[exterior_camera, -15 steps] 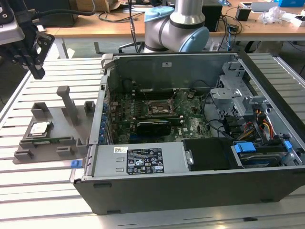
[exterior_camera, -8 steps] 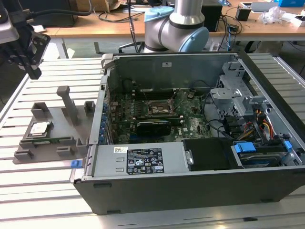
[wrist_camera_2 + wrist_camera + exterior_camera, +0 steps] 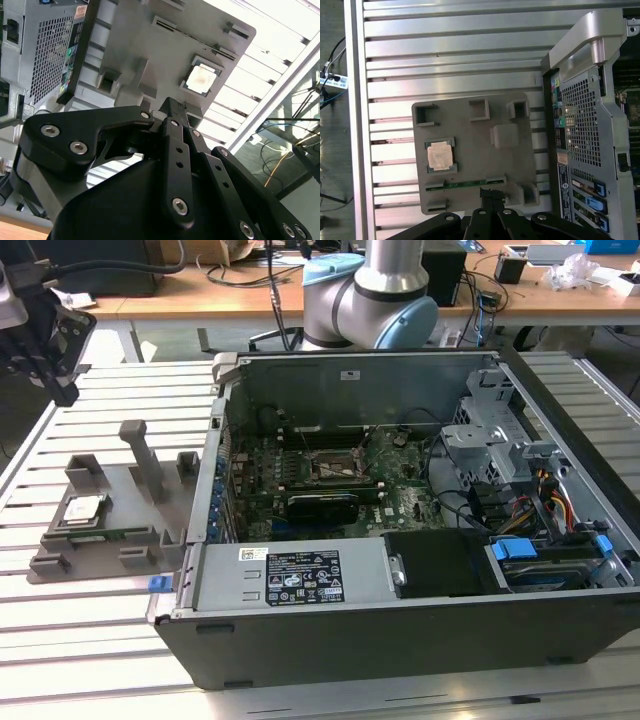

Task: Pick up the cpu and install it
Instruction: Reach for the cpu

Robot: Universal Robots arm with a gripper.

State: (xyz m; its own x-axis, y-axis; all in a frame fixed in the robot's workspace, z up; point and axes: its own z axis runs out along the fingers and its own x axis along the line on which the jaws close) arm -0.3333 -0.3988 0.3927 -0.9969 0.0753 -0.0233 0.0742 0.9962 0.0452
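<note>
- The gripper [image 3: 492,194] hangs above the grey holder [image 3: 470,131], well apart from it. Its fingers are drawn together with nothing between them.
- The cpu [image 3: 440,155] lies flat in a square recess of the holder, untouched.
- Coming down on the holder with the fingers together would probably press the tips onto the chip's metal top instead of straddling it. That could scratch the top or jam the chip into its recess.
- The recess walls hug the cpu closely, so a slightly off-centre descent could catch a finger on the holder's rim and tilt the chip.
- The green strip [image 3: 465,184] sits in a slot of the holder just beside the recess, and a wide finger spread might clip it.
- An upright post [image 3: 145,455] rises from the holder near the cpu and could foul the gripper body on a skewed approach.
- The holder rests on the slatted table [image 3: 445,45] just beside the computer case [image 3: 300,660]. Nothing shows whether it is fastened, so a sideways nudge may slide it.
- The socket [image 3: 330,468] lies deep in the case, well away from the holder. A chip gripped crooked would likely seat crooked there.
</note>
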